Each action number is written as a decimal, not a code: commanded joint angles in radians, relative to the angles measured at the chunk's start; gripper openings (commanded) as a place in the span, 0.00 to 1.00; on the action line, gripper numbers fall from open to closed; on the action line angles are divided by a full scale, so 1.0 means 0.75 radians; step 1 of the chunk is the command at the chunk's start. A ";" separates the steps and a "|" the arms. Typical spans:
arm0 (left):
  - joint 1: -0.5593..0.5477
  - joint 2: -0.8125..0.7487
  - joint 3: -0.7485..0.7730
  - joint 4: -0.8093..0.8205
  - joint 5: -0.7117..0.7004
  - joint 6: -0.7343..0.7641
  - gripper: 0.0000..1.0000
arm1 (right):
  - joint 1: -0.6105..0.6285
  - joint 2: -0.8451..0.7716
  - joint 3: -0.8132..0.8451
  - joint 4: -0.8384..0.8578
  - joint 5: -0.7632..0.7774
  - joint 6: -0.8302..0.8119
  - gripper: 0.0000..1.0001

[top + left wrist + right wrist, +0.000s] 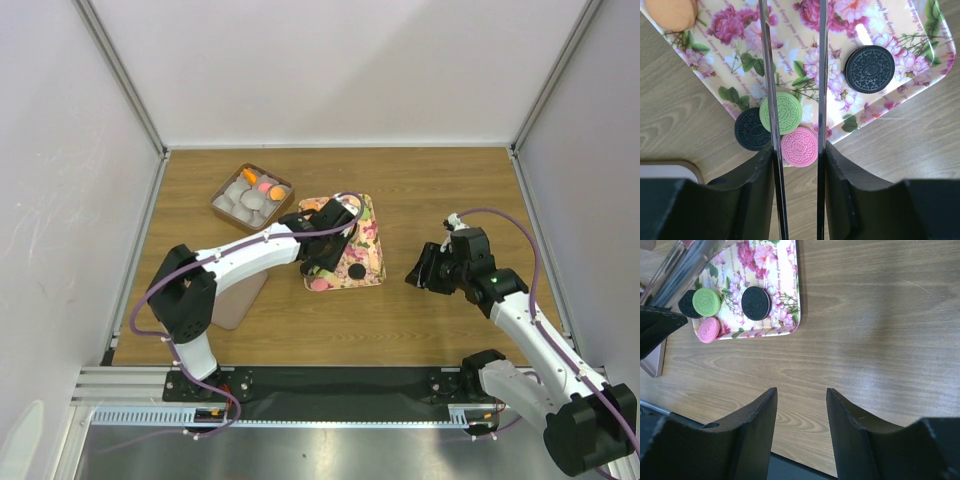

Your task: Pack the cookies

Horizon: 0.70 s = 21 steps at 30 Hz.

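Left gripper (792, 20): fingers hold shiny tongs above pink cookie (799, 146).
Right gripper (801, 425): fingers spread, lower centre.
Neighbours: green cookie (785, 112) overlaps black cookie (750, 131).

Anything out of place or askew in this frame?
Yes. At one corner of the floral tray, a green cookie, pink cookie and black cookie overlap in a heap; the pink and black ones hang over the rim instead of lying flat inside.

Just a wood-grain table (450, 190) boxed in by plain white panel walls (340, 60) on the left, far and right (silver frame posts (124, 80) at the far corners), with a slotted aluminium rail (330, 412) along the near edge, all evenly lit.
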 commanded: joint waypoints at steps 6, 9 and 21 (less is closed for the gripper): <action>0.019 -0.125 0.129 -0.048 -0.004 0.043 0.40 | -0.008 -0.042 0.041 0.035 0.000 -0.012 0.50; 0.060 -0.203 0.112 -0.056 0.004 0.033 0.39 | -0.010 -0.044 0.047 0.037 0.011 -0.012 0.50; 0.596 -0.412 0.037 -0.072 -0.025 0.051 0.41 | -0.012 0.097 0.088 0.103 -0.032 -0.041 0.50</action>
